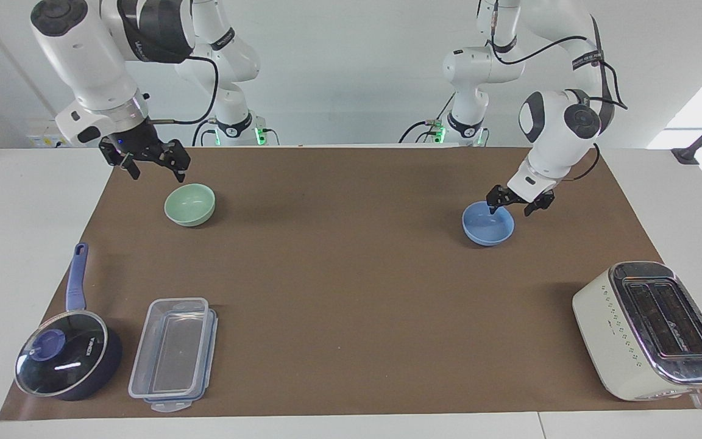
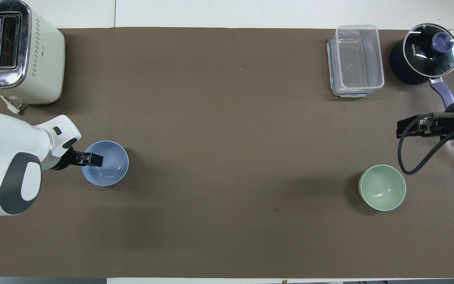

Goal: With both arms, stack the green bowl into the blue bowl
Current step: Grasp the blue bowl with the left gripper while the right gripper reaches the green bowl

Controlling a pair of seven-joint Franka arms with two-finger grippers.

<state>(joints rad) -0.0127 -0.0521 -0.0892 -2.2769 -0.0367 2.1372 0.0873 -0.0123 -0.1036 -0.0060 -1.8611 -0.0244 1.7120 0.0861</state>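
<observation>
The blue bowl [image 1: 488, 224] [image 2: 106, 166] sits upright on the brown mat toward the left arm's end. My left gripper [image 1: 514, 209] [image 2: 95, 159] is open and just above its rim. One finger is above the bowl's inside and the other is above its outside. The green bowl [image 1: 189, 204] [image 2: 382, 187] rests upright toward the right arm's end of the table. My right gripper [image 1: 156, 169] [image 2: 401, 132] hangs open in the air beside and above the green bowl, apart from it, with nothing between its fingers.
A cream toaster [image 1: 649, 329] [image 2: 16, 51] stands at the mat's corner far from the robots, at the left arm's end. A clear plastic container [image 1: 174, 353] [image 2: 355, 61] and a lidded dark saucepan [image 1: 64, 360] [image 2: 426, 53] sit at the right arm's end.
</observation>
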